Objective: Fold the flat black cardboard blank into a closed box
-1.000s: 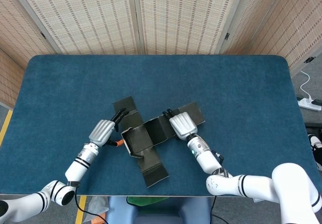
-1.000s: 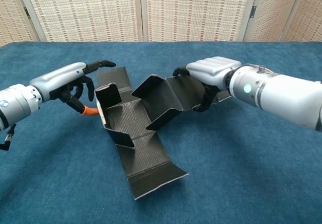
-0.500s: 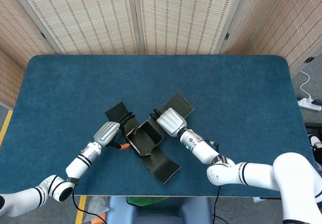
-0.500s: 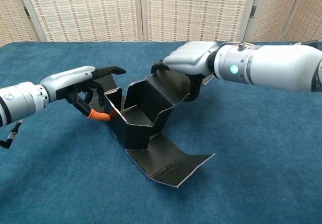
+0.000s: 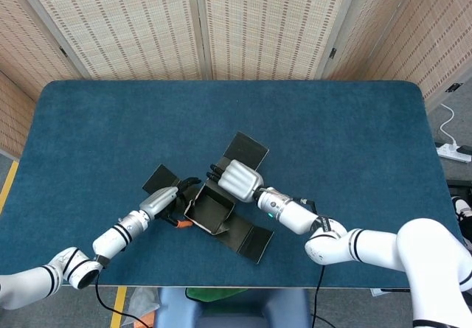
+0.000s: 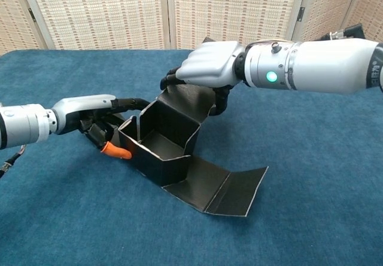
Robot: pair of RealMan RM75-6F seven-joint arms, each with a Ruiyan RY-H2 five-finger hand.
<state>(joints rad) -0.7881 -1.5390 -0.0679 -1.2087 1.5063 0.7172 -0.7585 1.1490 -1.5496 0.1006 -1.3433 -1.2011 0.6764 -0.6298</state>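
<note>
The black cardboard blank (image 5: 210,211) (image 6: 160,147) stands near the table's front as an open-topped box with its walls raised. One long flap (image 6: 222,188) lies flat toward me, and another flap (image 5: 245,149) sticks out behind. My right hand (image 5: 236,180) (image 6: 206,64) is over the far wall and grips it, fingers at the left edge of its flap and thumb at the right edge. My left hand (image 5: 166,201) (image 6: 96,115) lies against the box's left wall. Its fingers reach along the wall's top edge and its orange-tipped thumb (image 6: 116,152) sits low outside. A small side flap (image 5: 160,177) shows beyond that hand.
The blue table top (image 5: 346,144) (image 6: 311,176) stretches wide around the box. Woven folding screens (image 5: 199,26) stand behind the far edge. A white power strip (image 5: 456,151) lies on the floor at the right.
The blank has turned and its walls have risen from a loose trough into an open box. My right hand moved left and over the far wall. My left hand closed in against the left wall.
</note>
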